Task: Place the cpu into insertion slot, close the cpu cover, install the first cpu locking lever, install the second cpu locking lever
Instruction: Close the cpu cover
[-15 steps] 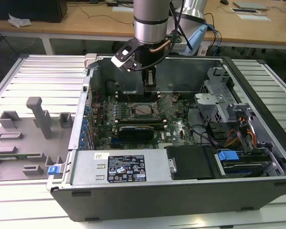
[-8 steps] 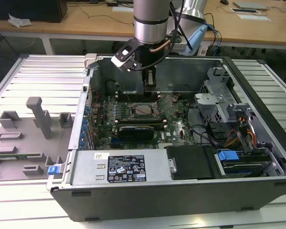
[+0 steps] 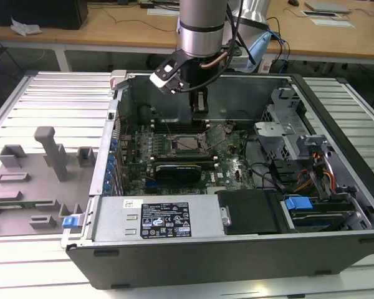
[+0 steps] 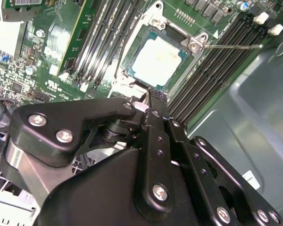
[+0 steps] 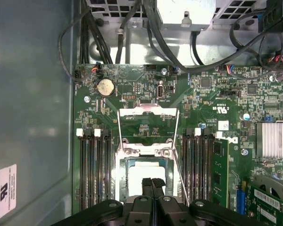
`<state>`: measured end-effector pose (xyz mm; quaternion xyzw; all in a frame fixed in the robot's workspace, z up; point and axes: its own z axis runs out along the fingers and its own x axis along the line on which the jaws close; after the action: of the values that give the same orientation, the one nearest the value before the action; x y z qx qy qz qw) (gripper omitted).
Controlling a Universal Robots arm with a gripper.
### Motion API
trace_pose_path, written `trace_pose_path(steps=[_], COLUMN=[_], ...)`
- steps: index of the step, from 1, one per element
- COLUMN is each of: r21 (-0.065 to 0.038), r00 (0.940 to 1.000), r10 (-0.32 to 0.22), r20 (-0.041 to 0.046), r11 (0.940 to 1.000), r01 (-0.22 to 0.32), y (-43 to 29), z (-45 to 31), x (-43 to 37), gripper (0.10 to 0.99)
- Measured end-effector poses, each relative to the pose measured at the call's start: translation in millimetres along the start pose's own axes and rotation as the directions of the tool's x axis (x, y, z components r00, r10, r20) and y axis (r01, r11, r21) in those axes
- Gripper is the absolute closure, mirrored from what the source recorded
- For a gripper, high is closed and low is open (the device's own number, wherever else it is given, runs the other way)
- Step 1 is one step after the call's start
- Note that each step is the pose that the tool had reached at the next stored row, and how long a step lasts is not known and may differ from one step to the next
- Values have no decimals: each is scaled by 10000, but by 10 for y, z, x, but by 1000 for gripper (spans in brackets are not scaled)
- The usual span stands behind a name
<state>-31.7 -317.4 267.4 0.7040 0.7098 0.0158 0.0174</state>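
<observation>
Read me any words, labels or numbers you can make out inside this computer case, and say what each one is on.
No text is readable here.
Black label on the silver metal power supply box: print too small.
White sticker on the grey metal case wall: blurred.
White markings on the green motherboard: too small.

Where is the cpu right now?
In the second wrist view the cpu lies in the insertion slot, between the two banks of RAM slots, just ahead of the shut gripper.
</observation>
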Motion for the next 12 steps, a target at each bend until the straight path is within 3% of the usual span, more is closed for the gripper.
trace_pose_path(steps=[3, 8, 12], r21=[0, 0, 0], r00=[10000, 10000, 10000], r10=[0, -1, -1], r20=[0, 0, 0], r11=[10000, 10000, 10000], r01=[0, 1, 1], y=[41, 215, 300], z=[2, 10, 14], x=[0, -2, -3], gripper=[980, 980, 980])
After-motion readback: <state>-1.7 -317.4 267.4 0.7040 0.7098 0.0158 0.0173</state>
